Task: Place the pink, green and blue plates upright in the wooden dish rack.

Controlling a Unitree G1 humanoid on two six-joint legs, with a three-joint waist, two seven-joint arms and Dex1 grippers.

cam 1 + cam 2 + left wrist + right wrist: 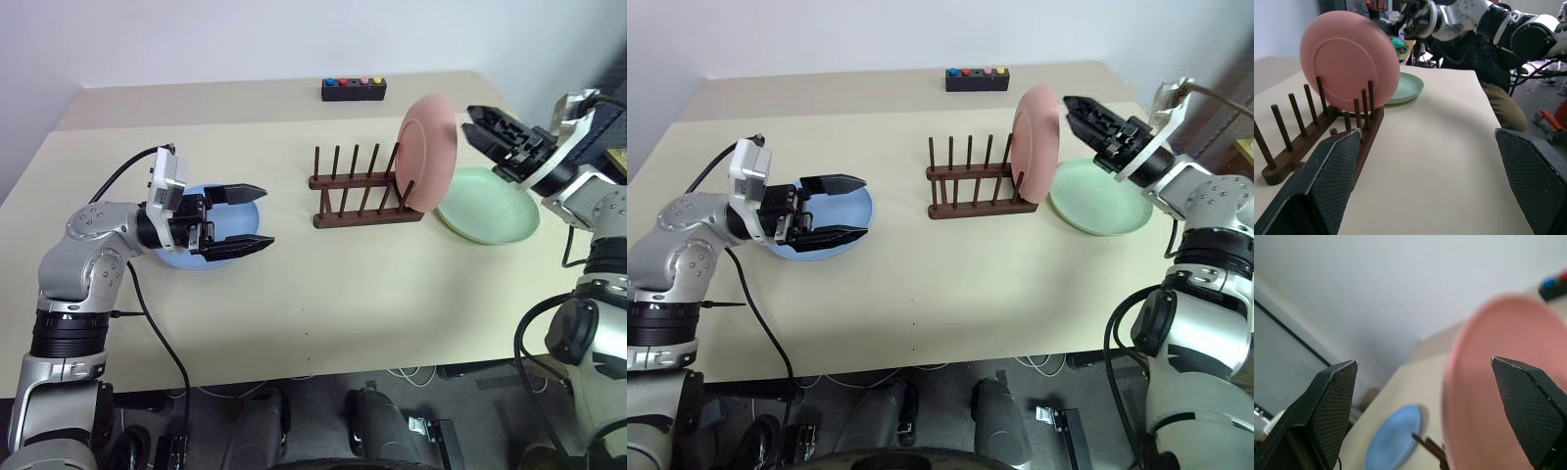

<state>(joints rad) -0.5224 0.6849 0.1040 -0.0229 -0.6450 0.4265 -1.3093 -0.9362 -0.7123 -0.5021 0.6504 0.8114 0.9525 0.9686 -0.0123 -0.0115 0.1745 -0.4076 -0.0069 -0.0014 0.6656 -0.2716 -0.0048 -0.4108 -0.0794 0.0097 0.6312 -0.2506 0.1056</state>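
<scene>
The pink plate [428, 152] stands upright between the pegs at the right end of the wooden dish rack [345, 184], leaning a little. Just to the right of its upper rim, and apart from it, my right gripper [471, 121] is open with nothing in it. The green plate [487, 208] lies flat on the table right of the rack, below that gripper. At the left the blue plate [182, 257] lies flat. My left gripper [267, 215] hovers over it, open and empty, pointing toward the rack. In the left wrist view the pink plate [1349, 61] faces me.
A small black box with coloured buttons [354, 89] sits at the table's far edge behind the rack. Several rack slots left of the pink plate stand free. Bare tabletop [323, 284] stretches in front of the rack to the near edge.
</scene>
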